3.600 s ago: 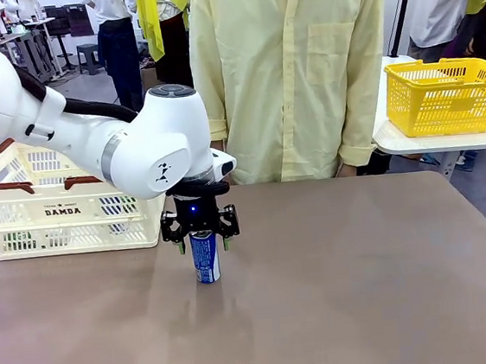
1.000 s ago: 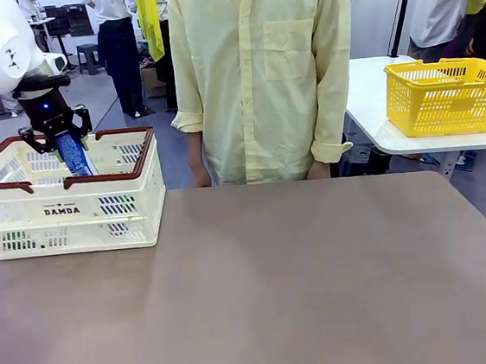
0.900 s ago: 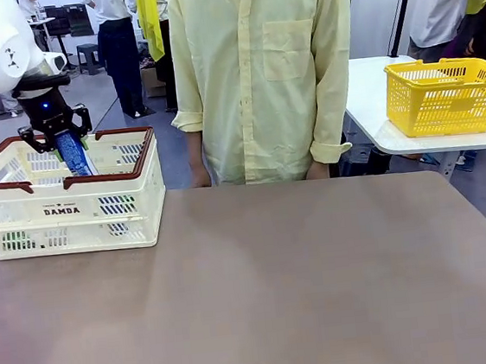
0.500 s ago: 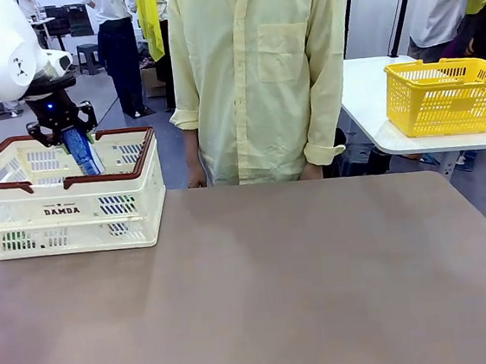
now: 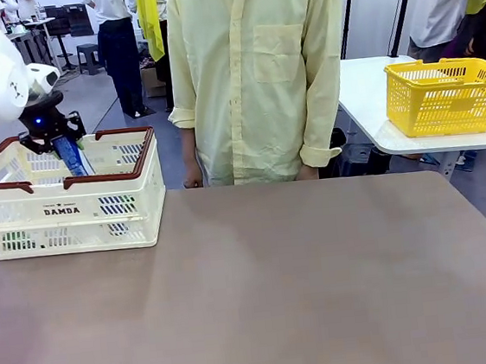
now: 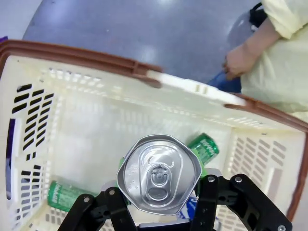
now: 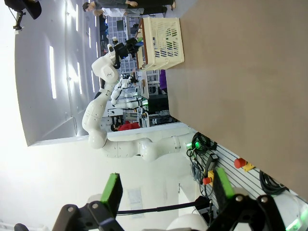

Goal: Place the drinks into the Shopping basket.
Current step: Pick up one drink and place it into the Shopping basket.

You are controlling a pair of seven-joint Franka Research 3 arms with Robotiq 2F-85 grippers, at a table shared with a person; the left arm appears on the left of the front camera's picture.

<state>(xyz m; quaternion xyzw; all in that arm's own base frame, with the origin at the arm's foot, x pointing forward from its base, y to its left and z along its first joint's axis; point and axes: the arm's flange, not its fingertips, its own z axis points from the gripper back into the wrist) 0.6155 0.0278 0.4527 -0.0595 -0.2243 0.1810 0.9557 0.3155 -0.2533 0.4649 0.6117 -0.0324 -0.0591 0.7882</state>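
One blue can (image 5: 70,156), two green cans (image 6: 204,147), two baskets (image 5: 63,209).

The left arm reaches in over the Shopping basket (image 5: 63,193), its wrist tilted, and the left tool (image 5: 55,143) points down into the basket's open top, its fingers (image 6: 113,210) clamped on a blue can (image 5: 70,157) held at a slant. The right tool (image 7: 166,191) hangs well away from the basket, fingers spread wide, holding nothing.
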